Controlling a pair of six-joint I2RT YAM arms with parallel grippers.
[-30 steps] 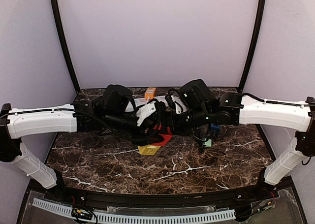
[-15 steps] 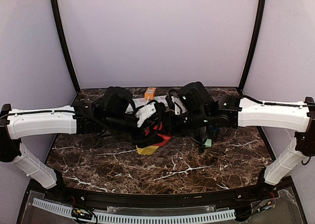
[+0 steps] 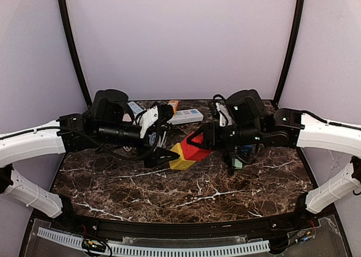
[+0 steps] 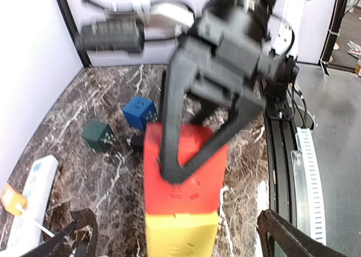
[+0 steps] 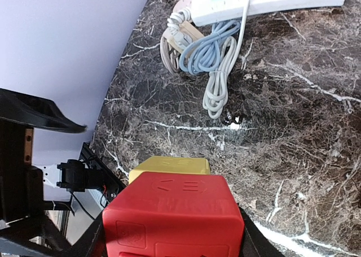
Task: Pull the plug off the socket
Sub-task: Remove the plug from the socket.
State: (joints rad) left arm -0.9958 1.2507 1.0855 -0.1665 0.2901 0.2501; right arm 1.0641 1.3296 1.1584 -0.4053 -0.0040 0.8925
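The left end effector (image 4: 176,226) stands with its fingers wide apart, one on each side of the yellow block (image 3: 181,161) and neither touching it. It looks lined up to take that block but has no hold on it.

The yellow block hangs well above the middle of the counter (image 3: 169,195), pressed end to end against the red block (image 3: 194,149), so plug and socket are not yet parted. I cannot tell which colour is the plug.

The right end effector (image 3: 196,146) is clamped on the red block from the right and carries that end. My guess is that each arm is meant to take one half, so the pull has something to work against. As things stand, a tug from the right would drag both blocks along together, so the left fingers need to close on the yellow block first.

Along the far edge lie a white power strip (image 3: 185,117) and its coiled cable (image 5: 208,59), out of the way. A blue cube (image 4: 139,111) and a green cube (image 4: 99,136) sit right of the middle, under the right arm and apart from the pair.
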